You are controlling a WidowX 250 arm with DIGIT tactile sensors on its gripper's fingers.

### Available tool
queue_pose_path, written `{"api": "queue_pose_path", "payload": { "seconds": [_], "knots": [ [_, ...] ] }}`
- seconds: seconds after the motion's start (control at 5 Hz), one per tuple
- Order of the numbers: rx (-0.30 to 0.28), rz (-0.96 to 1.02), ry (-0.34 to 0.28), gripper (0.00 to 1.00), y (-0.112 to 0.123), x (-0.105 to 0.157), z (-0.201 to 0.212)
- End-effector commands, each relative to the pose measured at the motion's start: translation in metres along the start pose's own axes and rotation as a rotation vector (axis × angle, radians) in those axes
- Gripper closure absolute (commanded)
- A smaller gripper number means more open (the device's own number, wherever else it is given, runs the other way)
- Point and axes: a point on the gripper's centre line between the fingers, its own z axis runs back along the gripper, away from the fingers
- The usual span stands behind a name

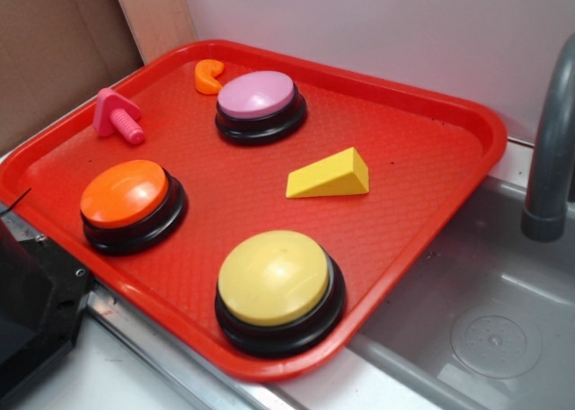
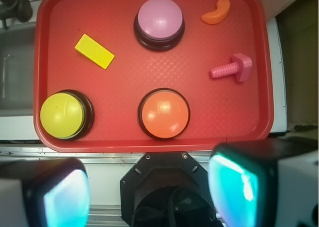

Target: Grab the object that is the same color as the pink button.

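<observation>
nothing is grabbed yet: the pink bolt [image 2: 233, 68] lies untouched at the right of the wrist frame on the red tray [image 2: 149, 140], right of the pink button [image 2: 159, 22]. the gripper [image 2: 149, 189] hangs spread and empty at the bottom edge, the whole reach and pinch left to do

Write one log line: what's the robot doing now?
phase: approach | target: pink bolt, untouched on red tray | matches: pink button | jaws: open, off tray | holding: nothing

Bright, even light from above; I see soft short shadows on red tray [image 1: 422, 158]. Mild glare on orange button [image 2: 164, 112]. Gripper [image 2: 149, 187] pads blurred near wrist lens.
</observation>
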Motion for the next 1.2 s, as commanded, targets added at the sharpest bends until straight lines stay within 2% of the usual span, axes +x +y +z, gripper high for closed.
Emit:
{"api": "queue_pose_path", "payload": {
  "seconds": [0.0, 0.2, 0.6, 1.0],
  "knots": [
    [0.0, 0.0, 0.0, 0.0, 0.0, 0.0, 0.0],
    [-0.064, 0.172, -0.06, 0.0, 0.021, 0.008, -0.005],
    [-0.079, 0.59, -0.199, 0.0, 0.057, 0.01, -0.032],
    [0.058, 0.957, -0.283, 0.0, 0.104, 0.034, -0.085]
  ]
}}
